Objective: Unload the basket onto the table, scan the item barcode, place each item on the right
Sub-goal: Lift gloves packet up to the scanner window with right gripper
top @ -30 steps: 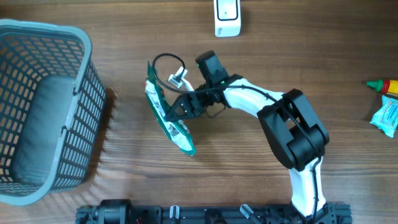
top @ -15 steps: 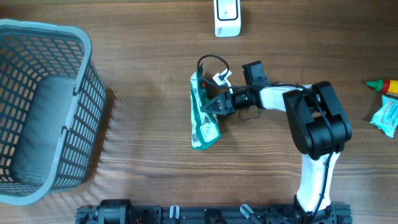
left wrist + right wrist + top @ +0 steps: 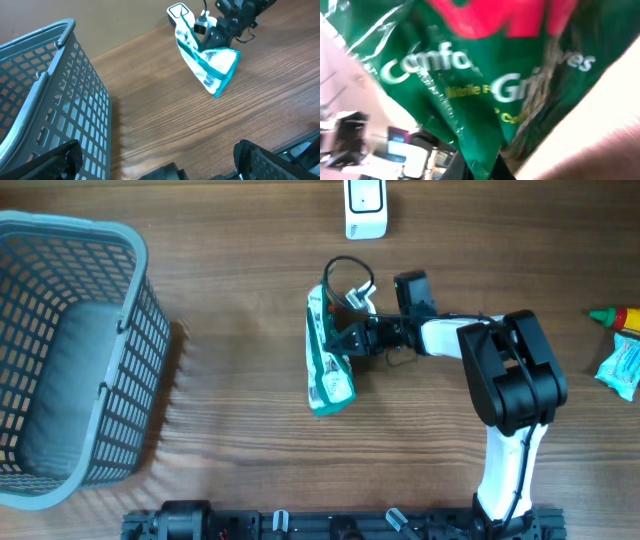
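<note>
Your right wrist view gave you only a blurred, cropped pack. Overhead, the basket ran off the left edge, the scanner off the top.

Free table btwn basket & packet

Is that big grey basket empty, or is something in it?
Empty: from overhead the basket shows only its bare grey floor. The green packet is outside it, gripped by the right end effector.
</note>
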Available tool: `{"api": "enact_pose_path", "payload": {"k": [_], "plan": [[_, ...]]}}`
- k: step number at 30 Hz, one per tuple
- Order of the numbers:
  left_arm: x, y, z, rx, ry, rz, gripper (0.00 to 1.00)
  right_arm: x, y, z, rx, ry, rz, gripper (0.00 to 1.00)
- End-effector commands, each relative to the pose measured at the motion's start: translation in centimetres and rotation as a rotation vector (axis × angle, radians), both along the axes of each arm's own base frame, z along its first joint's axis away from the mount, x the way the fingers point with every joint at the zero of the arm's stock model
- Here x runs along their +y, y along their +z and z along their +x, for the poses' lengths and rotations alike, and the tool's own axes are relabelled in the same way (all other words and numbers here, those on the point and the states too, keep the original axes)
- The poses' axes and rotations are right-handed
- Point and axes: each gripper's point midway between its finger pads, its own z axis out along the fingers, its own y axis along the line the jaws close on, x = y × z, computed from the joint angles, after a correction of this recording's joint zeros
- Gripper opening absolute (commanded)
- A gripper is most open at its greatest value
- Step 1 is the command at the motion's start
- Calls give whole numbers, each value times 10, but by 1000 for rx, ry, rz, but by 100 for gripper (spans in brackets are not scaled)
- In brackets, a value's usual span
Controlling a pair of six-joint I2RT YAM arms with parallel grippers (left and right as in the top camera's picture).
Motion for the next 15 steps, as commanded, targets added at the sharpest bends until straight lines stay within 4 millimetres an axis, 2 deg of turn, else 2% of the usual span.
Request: {"api": "enact_pose_path", "payload": {"k": [1,5,8,12,15], "plan": [[0,0,0,-6,-3,6,100,-1,71,-3,11,89,80,5],[0,0,0,-6,-3,6,100,1,155,-8,-257,112,122,5],[0,0,0,-6,-3,6,100,-3,200,-23,-436,105,146,5],[0,0,0,-6,-3,6,100,5,216,-26,-443,128,147,5],[0,0,0,-6,-3,6,100,20,244,-33,-403,167,142,5]]}}
